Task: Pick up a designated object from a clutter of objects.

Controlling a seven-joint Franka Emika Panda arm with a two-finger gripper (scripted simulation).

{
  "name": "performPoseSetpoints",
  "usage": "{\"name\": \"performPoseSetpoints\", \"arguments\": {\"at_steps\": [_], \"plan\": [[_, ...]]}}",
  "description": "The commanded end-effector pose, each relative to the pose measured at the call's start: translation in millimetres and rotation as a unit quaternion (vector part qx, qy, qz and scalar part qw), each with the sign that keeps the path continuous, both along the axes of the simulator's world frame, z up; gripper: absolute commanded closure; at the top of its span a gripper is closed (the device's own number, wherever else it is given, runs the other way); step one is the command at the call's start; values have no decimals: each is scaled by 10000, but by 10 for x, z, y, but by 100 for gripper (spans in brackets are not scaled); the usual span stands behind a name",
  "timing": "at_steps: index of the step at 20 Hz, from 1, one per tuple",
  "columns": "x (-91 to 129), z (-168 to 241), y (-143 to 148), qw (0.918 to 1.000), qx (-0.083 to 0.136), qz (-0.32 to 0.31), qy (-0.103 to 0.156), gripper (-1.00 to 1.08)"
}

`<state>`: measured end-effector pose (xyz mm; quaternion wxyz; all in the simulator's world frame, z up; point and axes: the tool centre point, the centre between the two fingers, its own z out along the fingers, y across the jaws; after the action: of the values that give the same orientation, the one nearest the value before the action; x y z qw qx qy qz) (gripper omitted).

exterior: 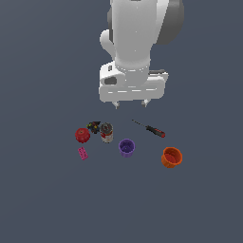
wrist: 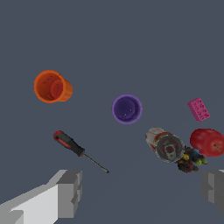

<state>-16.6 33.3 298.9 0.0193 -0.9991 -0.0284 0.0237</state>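
The white arm (exterior: 137, 42) is seen only in the exterior view, where its upper part is cut off by the frame edge. Its fingers (exterior: 130, 104) are shown spread wide apart, holding nothing, above the grey bench (exterior: 42, 199); in the wrist view only two finger blocks (wrist: 69, 192) are seen, cropped at the frame edges.

The orange cup (exterior: 171, 157) is found farthest toward the exterior view's right, apart from the rest, and the purple cup (exterior: 126, 147) stands between it and the small can (exterior: 107, 132). The cups' hollow insides are better shown by the wrist view.

The screwdriver (exterior: 150, 128) lies flat on the bench, below the fingers and toward the exterior view's right, clear of every other item; its red-and-black handle is turned toward the orange cup. Its thin shaft is faint in the exterior view and sharper from the wrist.

The red round thing (exterior: 82, 135) is partly cropped in the wrist view. The can's label cannot be read. The dark multicoloured thing (exterior: 93, 126) is too small to be made out. The pink block (exterior: 83, 153) shows studs more clearly from the wrist.
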Motion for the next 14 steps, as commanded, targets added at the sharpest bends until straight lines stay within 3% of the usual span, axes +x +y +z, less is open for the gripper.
{"name": "performPoseSetpoints", "arguments": {"at_steps": [1,14], "plan": [[0,0,0,10000,0,0,0,-92],[116,37,-224,9998,-24,-162,-107,-92]]}}
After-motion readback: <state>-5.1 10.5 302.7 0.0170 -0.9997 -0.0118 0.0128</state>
